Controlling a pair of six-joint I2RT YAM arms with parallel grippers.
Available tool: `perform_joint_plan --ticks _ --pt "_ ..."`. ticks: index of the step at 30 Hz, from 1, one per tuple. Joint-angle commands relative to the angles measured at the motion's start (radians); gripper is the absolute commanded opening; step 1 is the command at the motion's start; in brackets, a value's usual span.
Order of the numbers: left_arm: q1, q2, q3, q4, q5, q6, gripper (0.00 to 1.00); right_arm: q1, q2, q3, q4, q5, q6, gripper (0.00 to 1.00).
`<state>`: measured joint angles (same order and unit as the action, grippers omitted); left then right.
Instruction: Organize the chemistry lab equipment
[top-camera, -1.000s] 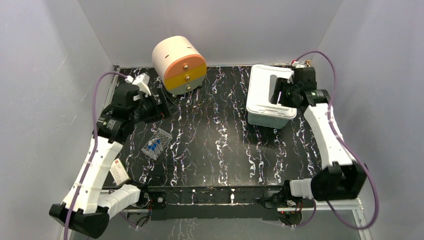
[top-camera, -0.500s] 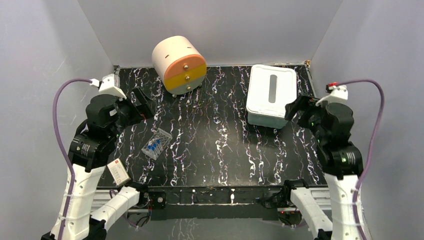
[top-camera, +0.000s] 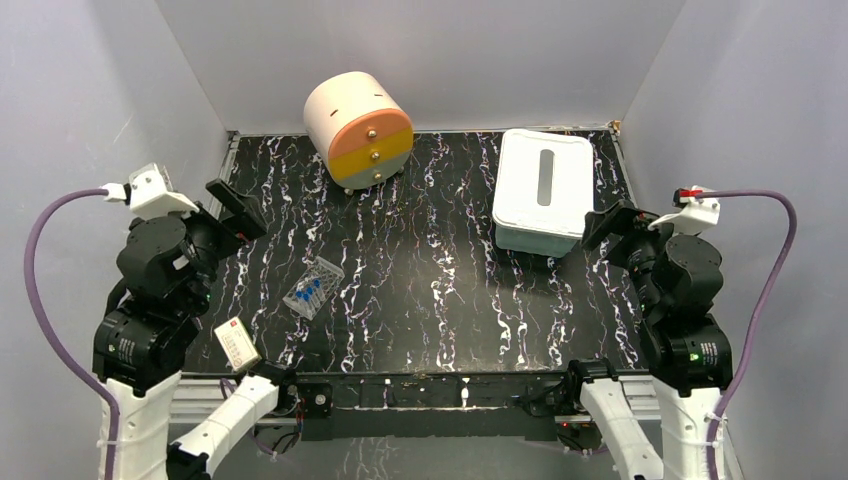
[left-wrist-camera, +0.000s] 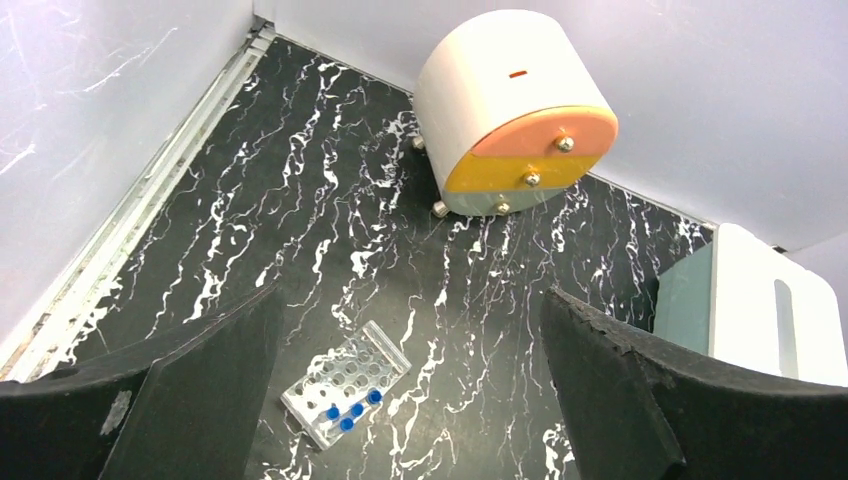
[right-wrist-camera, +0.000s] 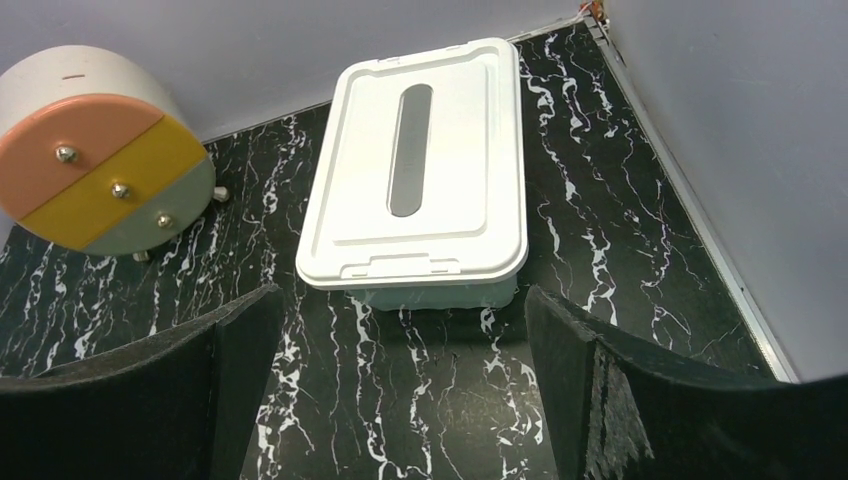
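One clear tube rack (top-camera: 318, 283) is the only lab gear you can see. It lies on the black table (top-camera: 440, 300) toward the near-left, with a few blue-capped test tubes (top-camera: 303, 294) standing in its nearer end. Its long axis runs diagonally, from near-left to far-right. Your left gripper (top-camera: 225, 215) hangs above the table, left of the rack and a little beyond it, jaws spread wide and holding nothing. In its wrist view the rack sits low between the fingers, so I judge the reach to be down and back toward you. Your right gripper (top-camera: 610, 225), also wide apart and empty, is well right of the rack, so the left arm is clearly nearer. Beyond the rack to the right stands the teal bin (top-camera: 542, 190), its white lid on. Beyond the rack at the back stands the drum-shaped drawer unit (top-camera: 360, 130).
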<state>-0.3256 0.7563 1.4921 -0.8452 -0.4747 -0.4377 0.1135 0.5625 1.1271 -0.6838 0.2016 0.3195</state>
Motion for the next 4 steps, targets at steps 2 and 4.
perform_joint_plan --ticks 2,4 --pt "-0.009 0.014 0.01 -0.01 -0.058 0.025 0.98 0.001 -0.012 -0.004 0.066 0.023 0.009 0.99" --pt "-0.01 0.011 0.005 -0.003 -0.049 0.024 0.98 0.001 -0.011 -0.006 0.066 0.025 0.008 0.99"
